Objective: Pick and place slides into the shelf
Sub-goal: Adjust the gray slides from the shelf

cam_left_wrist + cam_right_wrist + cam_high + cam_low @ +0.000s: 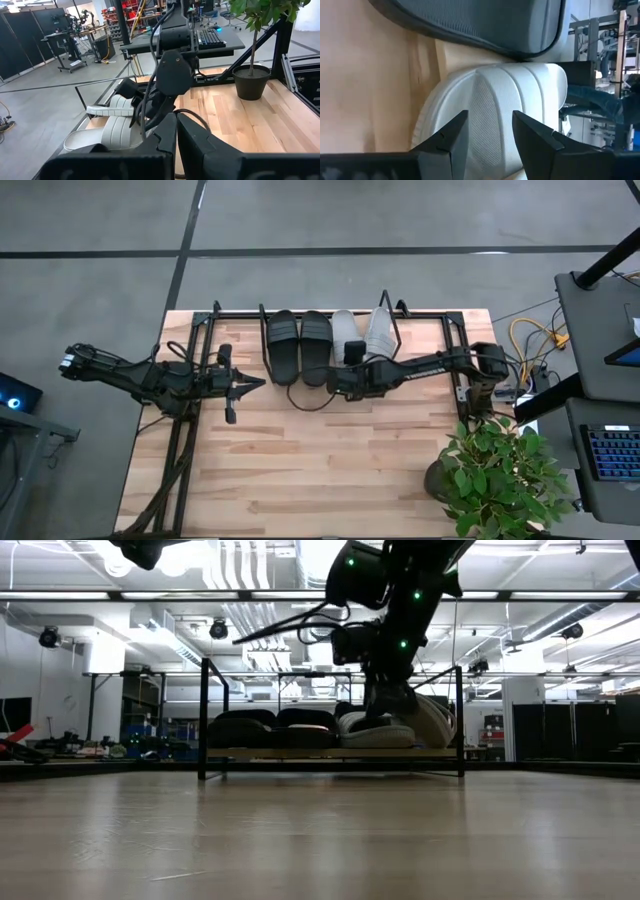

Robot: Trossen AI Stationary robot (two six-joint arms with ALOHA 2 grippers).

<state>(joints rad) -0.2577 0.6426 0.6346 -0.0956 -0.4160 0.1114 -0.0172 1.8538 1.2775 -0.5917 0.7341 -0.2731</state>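
The black wire shelf stands along the table's far edge. On its board lie two black slides side by side, and a light grey slide lies right of them. A second grey slide stands tilted at the far right of the row. My right gripper is open and slants down over the first grey slide, one finger on each side of the strap's ridge. A black slide lies beside it. My left gripper is shut and empty, level above the table's left part. My right gripper's fingers come slanting down from the table's right end over the strap of the grey slide, which lies flat on the shelf board. I cannot tell whether they touch the strap.
A potted plant stands at the table's near right corner. A dark cable on my right arm loops in the air just in front of the shelf. The shelf's upright end loops rise at both ends. Bare wood covers the table's near half.
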